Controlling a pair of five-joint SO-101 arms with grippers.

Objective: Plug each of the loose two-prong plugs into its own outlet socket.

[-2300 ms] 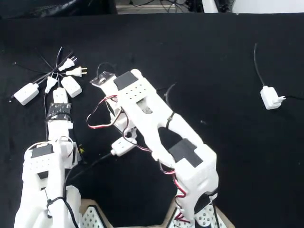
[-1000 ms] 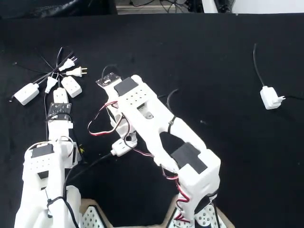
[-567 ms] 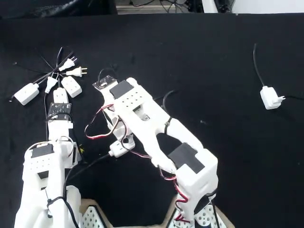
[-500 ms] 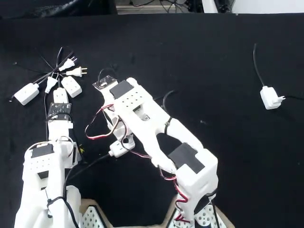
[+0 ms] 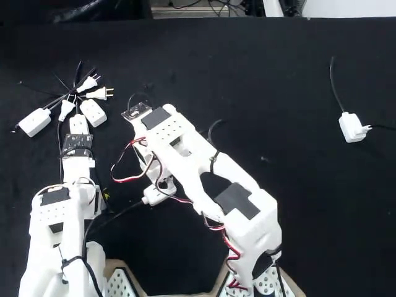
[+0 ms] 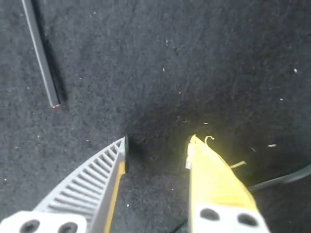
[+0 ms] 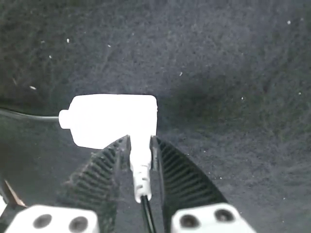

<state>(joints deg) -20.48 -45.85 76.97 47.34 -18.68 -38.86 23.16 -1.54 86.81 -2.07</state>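
Observation:
My right gripper is shut on a small white two-prong plug whose black cable runs back between the fingers. The plug's front end meets the side of a white outlet socket block, and its prongs are hidden. In the high view that socket block lies under the right arm's wrist, which covers the gripper. My left gripper stands open just above bare black cloth, beside a cut black cable end. More loose plugs and socket blocks lie at the far left.
A black cloth covers the table. Another white socket block with a cable lies alone at the far right. Thin black cables fan out around the left cluster. A black cable trails from the socket block at the held plug toward the left arm's base.
The right arm has shifted a little to the left and toward the front, and the white socket block slid along with it. The left arm has stayed still.

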